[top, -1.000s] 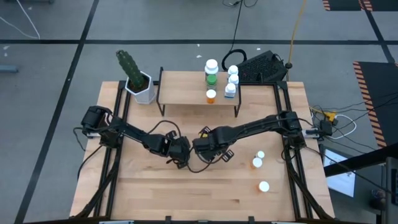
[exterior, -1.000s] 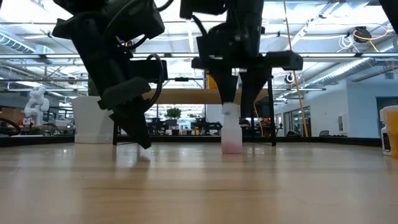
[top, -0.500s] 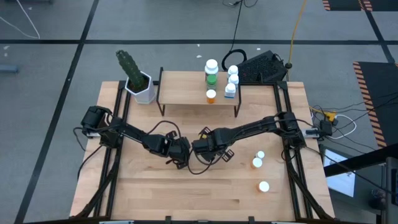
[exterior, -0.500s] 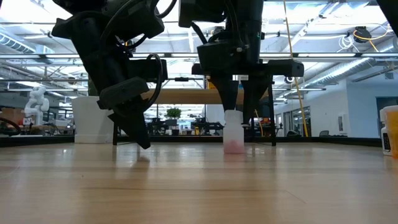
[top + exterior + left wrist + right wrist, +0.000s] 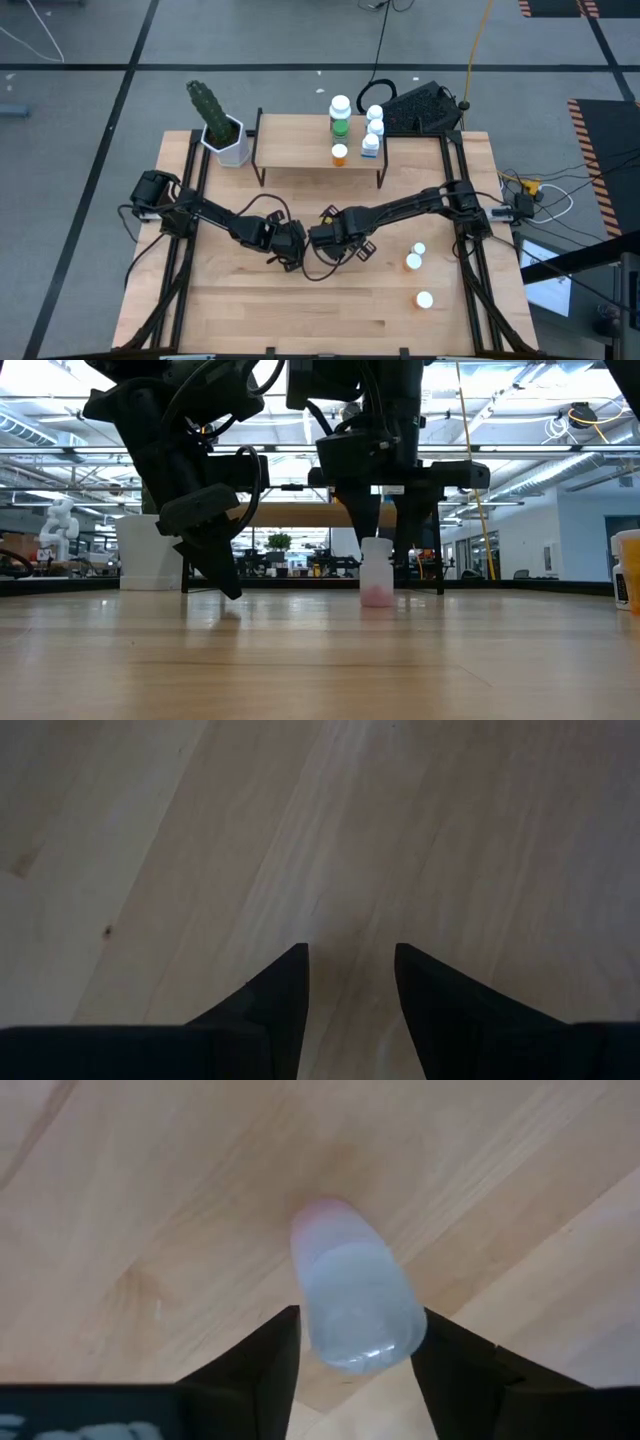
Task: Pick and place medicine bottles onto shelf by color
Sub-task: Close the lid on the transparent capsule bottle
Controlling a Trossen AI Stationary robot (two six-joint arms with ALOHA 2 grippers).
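My right fingers [image 5: 355, 1370] stand apart around the pinkish bottle [image 5: 352, 1295] upright on the tabletop [image 5: 150, 1210], not squeezing it.

from above the pinkish bottle [image 5: 377, 570] is totally buried under the right tool [image 5: 331, 238], and in the low view an orange bottle [image 5: 628, 568] is chopped by the edge.

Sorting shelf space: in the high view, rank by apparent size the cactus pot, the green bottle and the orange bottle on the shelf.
1. cactus pot
2. green bottle
3. orange bottle
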